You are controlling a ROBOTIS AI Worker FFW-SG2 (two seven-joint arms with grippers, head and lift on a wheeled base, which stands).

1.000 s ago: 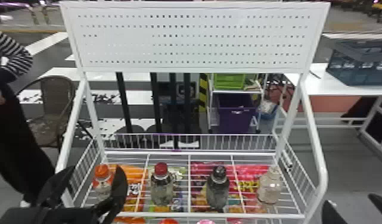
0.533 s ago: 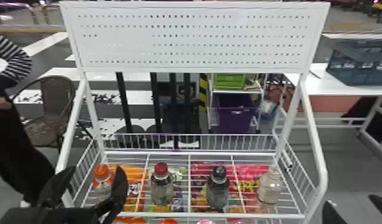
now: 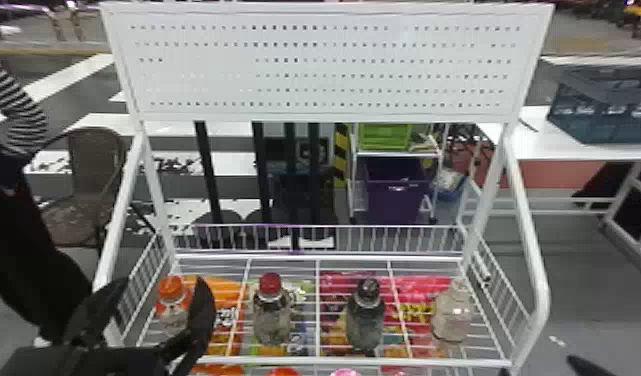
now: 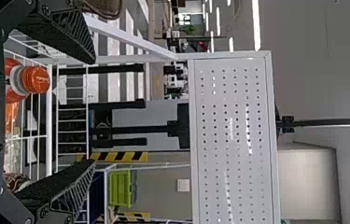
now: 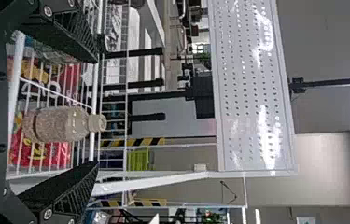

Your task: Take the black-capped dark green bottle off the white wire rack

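At the rack (image 3: pixel 319 257), left jaws wide apart

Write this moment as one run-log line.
black-capped bottle: on rack | left hand: open, near orange-capped bottle | right hand: open, near clear bottle | nothing grasped

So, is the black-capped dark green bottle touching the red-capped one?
Apart. The head view shows a clear gap between the black-capped bottle and the red-capped bottle, with a rack wire running between them.
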